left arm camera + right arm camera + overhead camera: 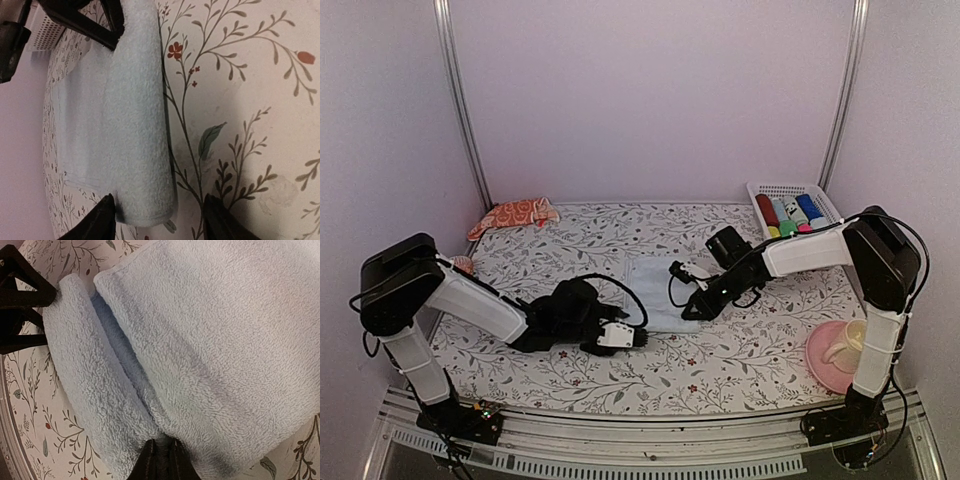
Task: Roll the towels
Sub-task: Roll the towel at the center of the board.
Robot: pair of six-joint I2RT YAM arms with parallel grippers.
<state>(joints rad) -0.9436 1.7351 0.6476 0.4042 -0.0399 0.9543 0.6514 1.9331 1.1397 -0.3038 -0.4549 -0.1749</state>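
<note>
Table (740, 350), basket (780, 187) of coloured items (788, 212); left tool (640, 337) open, right tool (688, 313) pinching blue towel (655, 285).

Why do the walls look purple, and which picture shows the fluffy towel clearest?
Top view: the light tints the walls purplish. Left wrist view: the blue towel looks soft and slightly blurry, with a dark shadow along its edge. Right wrist view: sharpest; the fluff shows, with shadow in the fold.

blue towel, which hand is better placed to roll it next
Probably the right hand: it is shut on the folded edge of the blue towel. The left hand only straddles a corner, fingers open, not gripping.
</note>
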